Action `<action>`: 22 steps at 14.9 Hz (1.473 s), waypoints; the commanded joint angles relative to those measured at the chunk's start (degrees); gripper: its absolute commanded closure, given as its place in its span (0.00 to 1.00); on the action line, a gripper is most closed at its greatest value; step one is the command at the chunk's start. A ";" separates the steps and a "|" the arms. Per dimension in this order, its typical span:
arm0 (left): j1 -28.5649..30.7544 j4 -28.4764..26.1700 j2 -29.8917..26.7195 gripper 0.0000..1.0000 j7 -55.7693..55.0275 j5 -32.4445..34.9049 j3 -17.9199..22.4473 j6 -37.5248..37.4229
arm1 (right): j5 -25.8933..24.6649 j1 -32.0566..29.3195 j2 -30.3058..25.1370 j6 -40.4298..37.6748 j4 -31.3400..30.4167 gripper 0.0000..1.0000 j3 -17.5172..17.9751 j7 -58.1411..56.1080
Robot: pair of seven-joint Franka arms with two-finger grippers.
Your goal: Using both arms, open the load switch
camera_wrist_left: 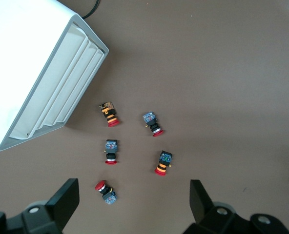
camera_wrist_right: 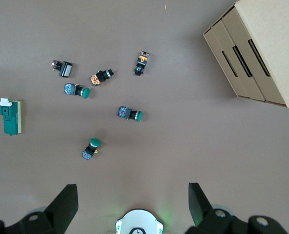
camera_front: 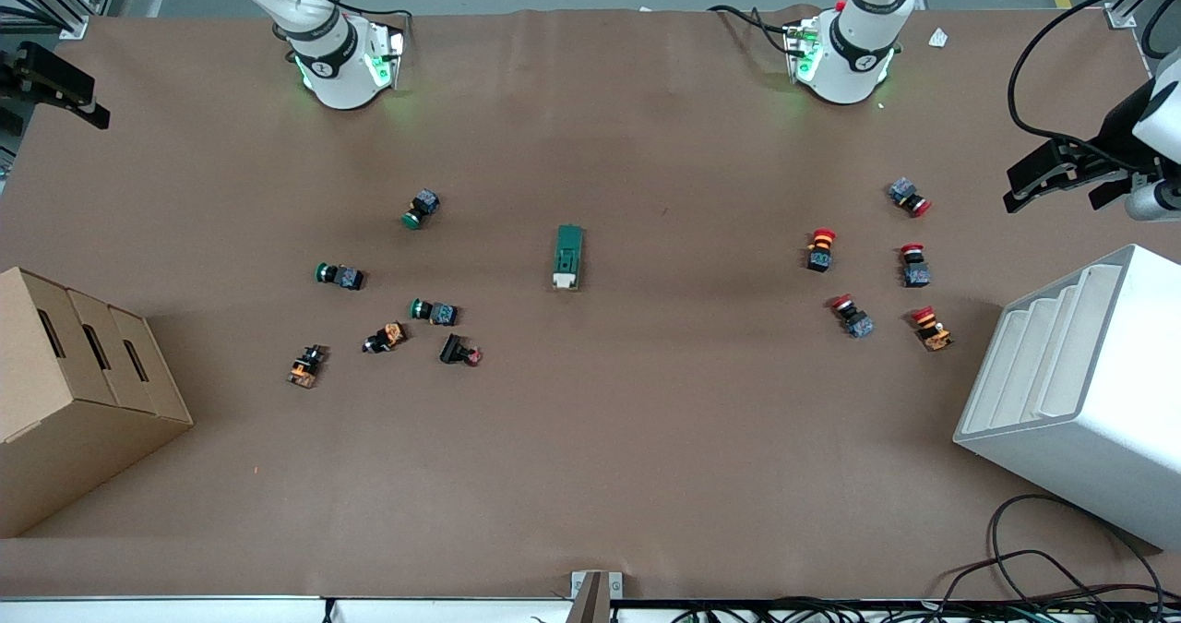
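Brown paper covers the table [camera_front: 590, 475]. Left pincer [camera_wrist_left: 134, 204] hangs open, gripping nothing, high over the red push buttons [camera_wrist_left: 134, 146] beside a white tray [camera_wrist_left: 42, 73]. Right pincer [camera_wrist_right: 133, 202], likewise open, hangs apparently above its own base, over green buttons [camera_wrist_right: 105, 107]. Between both clusters lies the load switch [camera_front: 568, 257], untouched.

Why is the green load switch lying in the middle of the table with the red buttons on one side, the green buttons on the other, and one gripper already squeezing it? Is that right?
Not quite. No gripper is squeezing the load switch; the front view shows it lying alone. The left gripper hangs open over the red buttons, the right gripper open near its own base. The rest is right: green buttons sit toward the right arm's end.
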 commanded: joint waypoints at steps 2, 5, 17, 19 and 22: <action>0.05 1.24 -0.19 0.00 0.53 1.14 -0.28 -1.39 | 0.55 -0.95 -0.57 0.24 -0.85 0.00 0.43 -0.79; -0.83 2.29 0.16 0.00 1.06 3.94 -0.63 -1.48 | 0.46 -0.86 -0.57 0.24 -0.85 0.00 0.43 -0.79; -5.92 -13.24 4.73 0.00 -27.82 3.95 -20.40 21.52 | 0.28 -0.95 -0.57 0.24 -0.59 0.00 0.43 -0.70; -8.55 -14.58 6.92 0.00 -32.49 4.13 -21.72 25.14 | 0.20 -1.04 -0.48 0.24 -0.50 0.00 0.43 -0.70; -15.13 -14.67 11.05 0.01 -38.20 6.93 -21.82 27.69 | 0.72 -1.91 0.22 0.42 -0.42 0.00 0.34 -0.35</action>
